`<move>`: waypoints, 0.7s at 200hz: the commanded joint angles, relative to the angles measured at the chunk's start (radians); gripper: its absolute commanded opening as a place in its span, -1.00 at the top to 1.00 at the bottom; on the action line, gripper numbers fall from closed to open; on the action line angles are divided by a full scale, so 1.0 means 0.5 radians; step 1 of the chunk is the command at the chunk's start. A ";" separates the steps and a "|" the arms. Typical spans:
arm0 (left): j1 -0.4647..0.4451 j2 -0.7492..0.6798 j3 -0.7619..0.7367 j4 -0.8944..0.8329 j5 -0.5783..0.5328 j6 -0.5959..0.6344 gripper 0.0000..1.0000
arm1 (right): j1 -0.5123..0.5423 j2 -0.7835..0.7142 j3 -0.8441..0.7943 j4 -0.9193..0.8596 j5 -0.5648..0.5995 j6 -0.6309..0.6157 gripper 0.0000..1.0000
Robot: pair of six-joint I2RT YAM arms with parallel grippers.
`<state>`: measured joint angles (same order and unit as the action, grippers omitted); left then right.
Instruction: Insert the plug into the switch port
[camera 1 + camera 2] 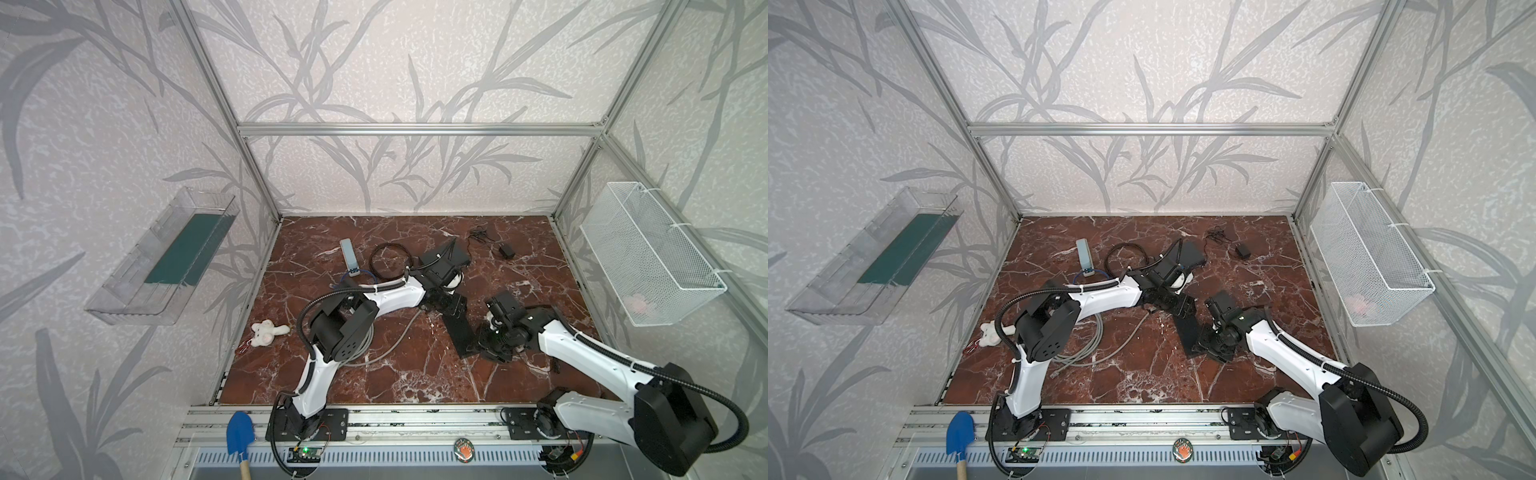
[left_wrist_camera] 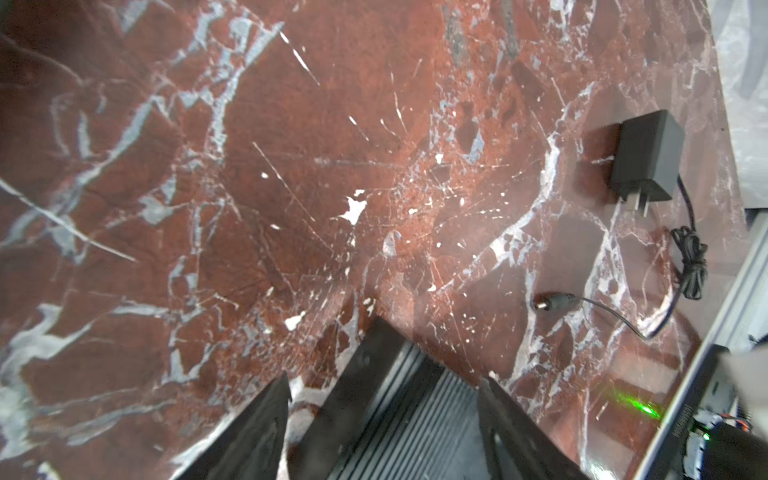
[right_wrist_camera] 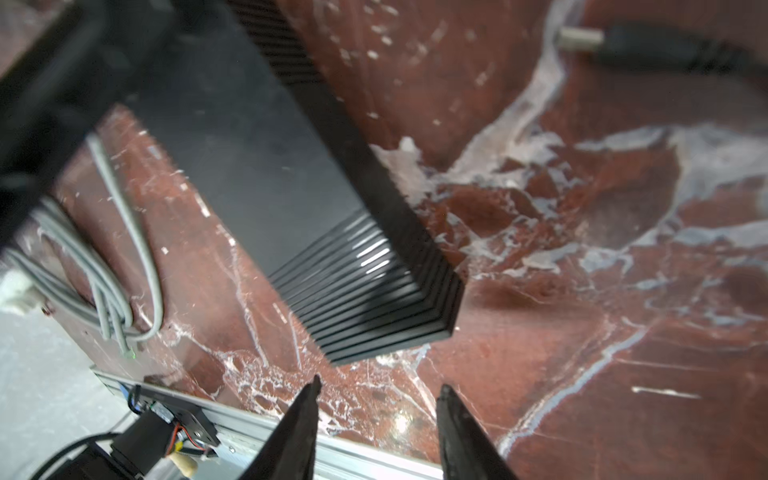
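As both top views show, the table (image 1: pixel 415 374) is red-brown marble with white veins, scratched and flecked. An aluminium frame (image 1: pixel 415 129) boxes it in, and the walls (image 1: pixel 374 62) are papered with grey leaves. A clear tray (image 1: pixel 162 257) hangs on the left wall and a wire basket (image 1: pixel 648 253) on the right.

The switch (image 1: pixel 457 332), a long black box, lies mid-table. The left gripper (image 1: pixel 451 305) sits at its far end and the right gripper (image 1: pixel 488 343) just beside its near end. The adapter (image 1: pixel 506 251) lies toward the back, well apart from the switch. The plug is too small to pick out here. Also noted are a grey cable (image 1: pixel 386 353), a plush toy (image 1: pixel 268 330) and, at the front rail, a blue shovel (image 1: pixel 240 432).

Left wrist view: the left gripper (image 2: pixel 385 378) has its jaws set wide, one on either side of the ribbed end of the switch (image 2: pixel 415 415). A strip of marble shows beside one finger (image 2: pixel 257 436), and I cannot tell whether they clamp it. The plug (image 2: pixel 552 300) lies loose on the marble near the switch, not touching it. Its thin cord (image 2: pixel 690 257) runs to the adapter (image 2: pixel 646 160).

Right wrist view: the right gripper (image 3: pixel 381 382) is open and empty, with bare marble between its fingertips, just short of a corner of the switch (image 3: pixel 270 166). The plug (image 3: pixel 582 39) lies blurred at the edge of view, apart from the switch. The cable (image 3: pixel 108 270) loops on the switch's other side.
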<state>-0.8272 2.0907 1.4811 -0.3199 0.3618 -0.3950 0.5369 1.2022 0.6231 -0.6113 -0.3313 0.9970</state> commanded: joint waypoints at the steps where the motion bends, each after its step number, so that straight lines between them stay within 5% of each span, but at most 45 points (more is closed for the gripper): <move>1: 0.001 0.015 0.063 -0.034 0.090 0.047 -0.45 | 0.018 0.074 -0.034 0.185 -0.045 0.169 0.11; 71: 0.005 0.015 0.017 -0.082 0.138 0.063 -0.32 | 0.005 0.309 0.065 0.343 0.075 0.114 0.34; 140: 0.118 0.082 0.146 -0.153 0.133 0.036 -0.23 | -0.270 0.614 0.384 0.309 0.036 -0.233 0.42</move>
<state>-0.7773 2.0979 1.5036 -0.3500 0.3767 -0.3683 0.4381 1.4429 0.7357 -0.4908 -0.3401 0.9749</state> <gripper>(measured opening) 0.621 0.292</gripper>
